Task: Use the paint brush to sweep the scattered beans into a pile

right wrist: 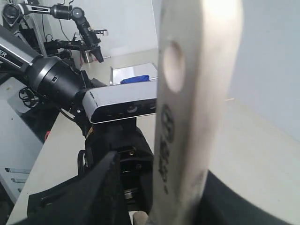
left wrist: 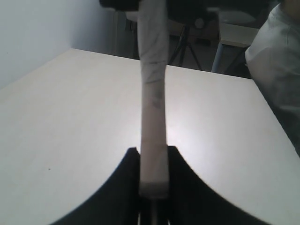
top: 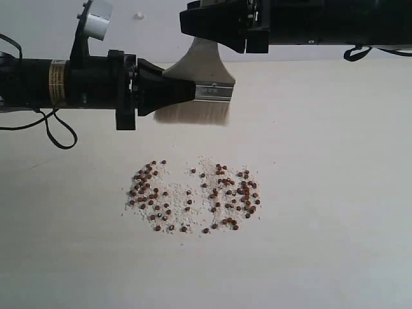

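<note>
The paint brush (top: 205,71) hangs in the air above the table, its silver ferrule (top: 216,92) and cream bristles (top: 193,113) pointing down toward the beans. My left gripper (top: 190,90) reaches in from the left and is shut on the brush at the ferrule; in the left wrist view the brush (left wrist: 153,108) stands edge-on, pinched between the jaws of that gripper (left wrist: 153,154). My right gripper (top: 222,38) straddles the handle top; its wrist view shows the handle (right wrist: 187,117) between that gripper's (right wrist: 161,180) fingers with a gap on one side. The beans (top: 149,190) lie in two loose clusters among pale crumbs.
A black cable (top: 59,134) loops down from the left arm. The second bean cluster (top: 237,193) lies right of the first. A person in white (left wrist: 281,70) is beside the table's right edge in the left wrist view. A silver camera bar (right wrist: 123,105) and robot stands sit behind.
</note>
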You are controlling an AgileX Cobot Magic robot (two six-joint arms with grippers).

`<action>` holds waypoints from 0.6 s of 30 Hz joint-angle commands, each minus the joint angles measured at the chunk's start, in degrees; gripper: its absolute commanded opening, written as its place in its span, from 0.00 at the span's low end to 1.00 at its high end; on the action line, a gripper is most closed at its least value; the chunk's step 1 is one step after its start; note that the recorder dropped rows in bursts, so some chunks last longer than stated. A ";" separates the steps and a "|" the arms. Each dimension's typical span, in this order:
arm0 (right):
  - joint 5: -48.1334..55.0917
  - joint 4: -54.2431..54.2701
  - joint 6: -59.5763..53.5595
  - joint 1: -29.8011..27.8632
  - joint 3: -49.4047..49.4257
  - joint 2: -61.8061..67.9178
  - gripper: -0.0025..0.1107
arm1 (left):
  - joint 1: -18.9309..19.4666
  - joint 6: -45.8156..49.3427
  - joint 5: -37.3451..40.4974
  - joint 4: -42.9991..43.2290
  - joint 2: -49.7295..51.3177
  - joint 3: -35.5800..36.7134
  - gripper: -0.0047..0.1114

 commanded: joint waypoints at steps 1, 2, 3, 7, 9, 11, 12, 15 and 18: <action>0.72 -0.09 -0.97 0.04 0.25 -0.25 0.37 | -0.08 0.10 0.00 -1.74 -0.09 -0.27 0.04; 0.72 -0.09 -1.12 0.04 0.25 -0.25 0.37 | -0.08 0.10 0.00 -1.74 -0.09 -0.27 0.04; 0.72 -0.09 -1.12 0.04 0.25 -0.25 0.37 | -0.08 0.10 0.00 -1.74 -0.09 -0.27 0.04; 0.72 -0.09 -1.12 0.04 0.25 -0.25 0.37 | -0.08 0.10 0.00 -1.52 -0.09 -0.27 0.04; 0.72 -0.09 -1.12 0.04 0.25 -0.25 0.37 | -0.08 0.10 0.00 -1.52 -0.09 -0.27 0.04; 0.72 -0.09 -1.57 0.04 0.25 -0.25 0.37 | -0.08 0.10 0.00 -1.52 -0.09 -0.27 0.04; 0.72 -0.09 -1.57 0.04 0.25 -0.25 0.37 | -0.08 0.10 0.00 -1.39 -0.09 -0.27 0.04; 0.72 -0.09 -1.57 -0.56 0.25 -0.25 0.37 | -0.08 0.10 0.00 -1.39 -0.09 -0.27 0.04; 0.72 -0.09 -1.57 -1.47 0.25 -0.25 0.37 | -0.08 0.10 0.00 -1.39 -0.09 -0.27 0.04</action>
